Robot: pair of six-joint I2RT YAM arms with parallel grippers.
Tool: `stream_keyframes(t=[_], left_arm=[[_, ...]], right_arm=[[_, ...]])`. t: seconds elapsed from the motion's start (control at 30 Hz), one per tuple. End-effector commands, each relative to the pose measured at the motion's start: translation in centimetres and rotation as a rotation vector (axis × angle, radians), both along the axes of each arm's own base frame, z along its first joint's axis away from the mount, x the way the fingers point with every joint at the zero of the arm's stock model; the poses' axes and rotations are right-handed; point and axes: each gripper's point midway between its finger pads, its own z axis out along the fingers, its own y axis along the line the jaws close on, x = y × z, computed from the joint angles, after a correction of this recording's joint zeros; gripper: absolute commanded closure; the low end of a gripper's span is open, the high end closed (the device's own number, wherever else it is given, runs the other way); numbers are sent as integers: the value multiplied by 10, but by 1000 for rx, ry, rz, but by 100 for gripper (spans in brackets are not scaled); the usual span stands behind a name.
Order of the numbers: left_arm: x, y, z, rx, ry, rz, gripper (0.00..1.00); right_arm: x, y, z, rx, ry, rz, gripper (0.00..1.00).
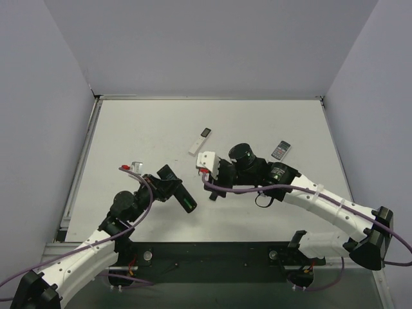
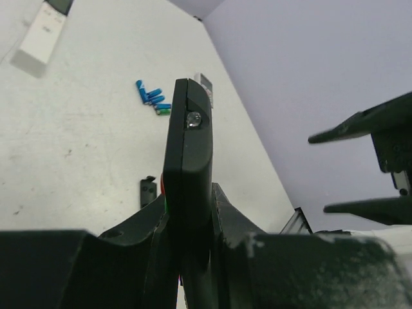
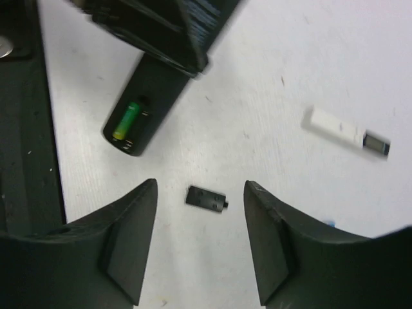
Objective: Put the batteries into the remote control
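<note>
Remote control (image 3: 138, 106), one green battery (image 3: 127, 120) inside, sits gripped in my left end effector (image 2: 190, 222); my right end effector (image 3: 200, 185) gapes wide.

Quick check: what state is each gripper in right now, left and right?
Left gripper: shut on the remote control.
Right gripper: open, holding nothing.

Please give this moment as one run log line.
left end effector: shut on remote control | right end effector: open over battery cover | one battery inside
</note>
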Motion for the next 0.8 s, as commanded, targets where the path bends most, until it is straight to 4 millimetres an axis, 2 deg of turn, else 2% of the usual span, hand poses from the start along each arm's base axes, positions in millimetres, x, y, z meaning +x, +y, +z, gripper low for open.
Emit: stream_keyframes(t=[0.0, 0.1, 0.13, 0.23, 0.33, 0.37, 0.43, 0.47, 0.53, 0.57, 0.6, 0.73, 0.77], left_arm=[[8, 9, -16, 42, 41, 67, 100], [8, 9, -26, 49, 71, 69, 100], [7, 9, -28, 44, 79, 66, 100], [6, 9, -31, 45, 89, 63, 100], [3, 9, -34, 58, 95, 55, 100], [2, 10, -33, 57, 94, 55, 100], [1, 10, -34, 54, 96, 54, 100], [0, 11, -34, 52, 98, 52, 100], [-1, 12, -34, 52, 100, 54, 100], [-2, 13, -33, 51, 99, 58, 100], [-2, 14, -33, 53, 99, 60, 100], [-3, 17, -34, 56, 96, 74, 100], [-3, 18, -34, 58, 96, 75, 100]], right_arm=[[49, -39, -9, 49, 166, -502, 46], [79, -71, -25, 34, 203, -759, 39], [82, -75, -31, 58, 269, -843, 36], [103, -106, -55, 37, 335, -1093, 33], [118, -131, -85, -36, 424, -1262, 29], [120, -133, -102, -71, 470, -1311, 28], [129, -140, -112, -100, 501, -1369, 25], [131, -142, -126, -138, 520, -1395, 25], [142, -148, -134, -155, 506, -1454, 24], [146, -155, -146, -190, 505, -1491, 22], [150, -157, -150, -188, 510, -1514, 21], [168, -155, -166, -192, 546, -1545, 22], [170, -157, -176, -219, 555, -1552, 22]])
